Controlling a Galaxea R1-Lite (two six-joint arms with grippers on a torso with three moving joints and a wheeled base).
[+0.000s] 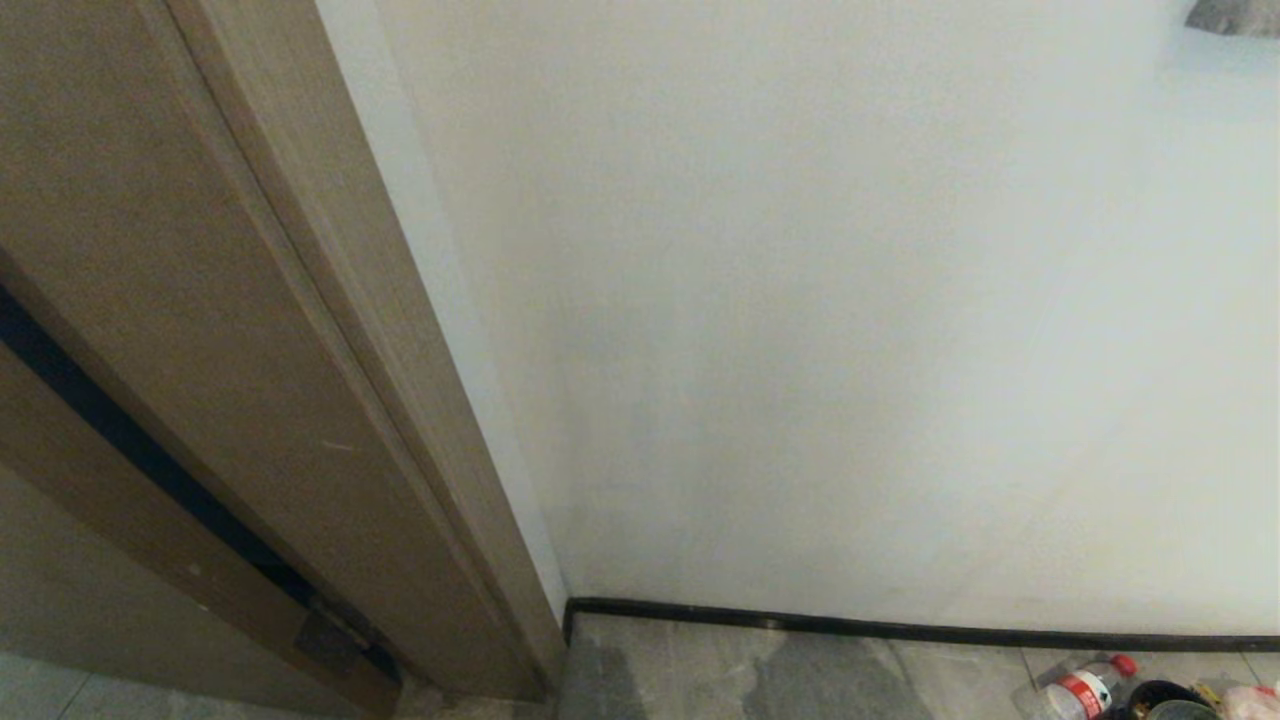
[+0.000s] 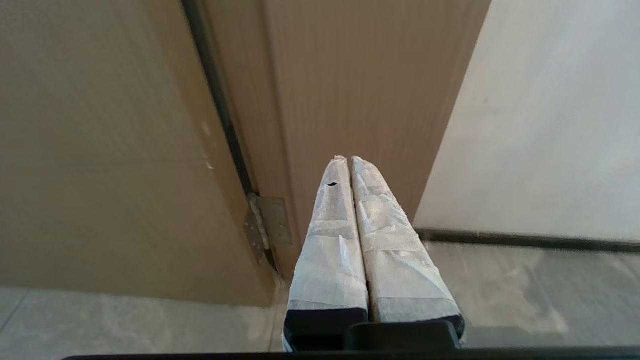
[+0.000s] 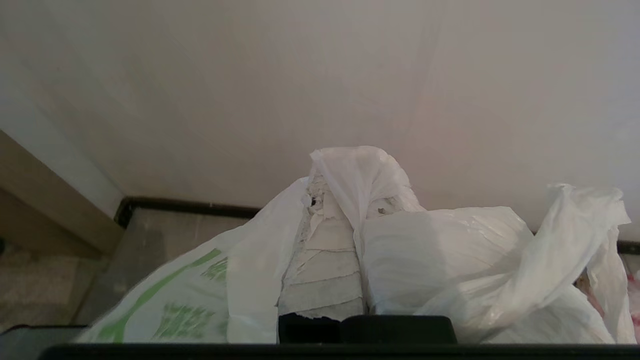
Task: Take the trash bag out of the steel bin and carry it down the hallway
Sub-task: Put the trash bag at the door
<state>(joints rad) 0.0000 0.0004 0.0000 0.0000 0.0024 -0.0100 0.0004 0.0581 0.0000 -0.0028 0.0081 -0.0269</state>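
One thin fold of the trash bag (image 3: 465,260) is pinched in my right gripper (image 3: 345,200); a jolt could tear it free.

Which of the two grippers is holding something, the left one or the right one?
The right gripper: its taped fingers pinch the white trash bag with green print. The left gripper is shut on nothing, pointing at the wooden door frame.
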